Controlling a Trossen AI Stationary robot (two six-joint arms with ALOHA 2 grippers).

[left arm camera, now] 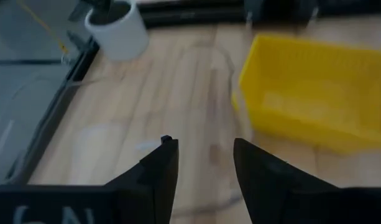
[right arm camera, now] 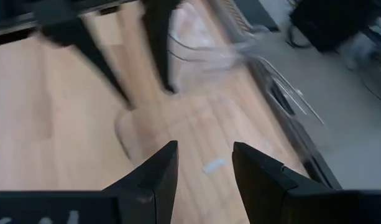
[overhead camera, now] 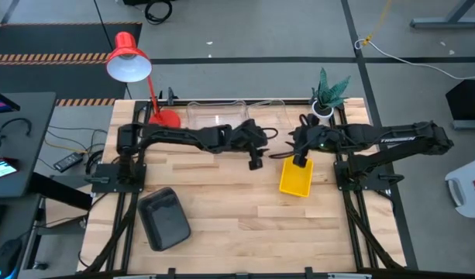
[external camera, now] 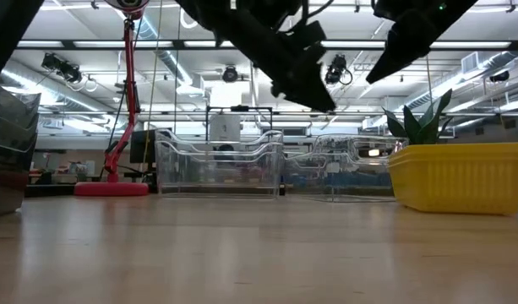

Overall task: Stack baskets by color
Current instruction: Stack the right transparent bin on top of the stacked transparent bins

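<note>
Yellow baskets: a bright yellow shallow plastic basket stack (overhead camera: 296,179) is seen right of centre in the high view, flat on the wooden surface (overhead camera: 237,217); how many are nested cannot be told.
Grey baskets: a dark grey rounded plastic basket stack (overhead camera: 164,218) is placed at the lower left of the high view, well apart from the yellow one, so that colours are kept separate.
Clear baskets: a transparent plastic basket stack (overhead camera: 216,114) is seen at the upper centre, along the far edge; a second clear basket (external camera: 347,167) is seen just beside it in the low view, not yet joined to the stack.
Left gripper (overhead camera: 256,161): held above the surface at centre; its fingers (left arm camera: 162,168) are parted and nothing is held.
Right gripper (overhead camera: 301,160): poised over the yellow stack's upper end; fingers (right arm camera: 156,171) are spread, holding nothing.
Bystanders: a red desk lamp (overhead camera: 129,58) and a small potted plant (overhead camera: 327,93) are left at the far edge, clear of the work.
</note>
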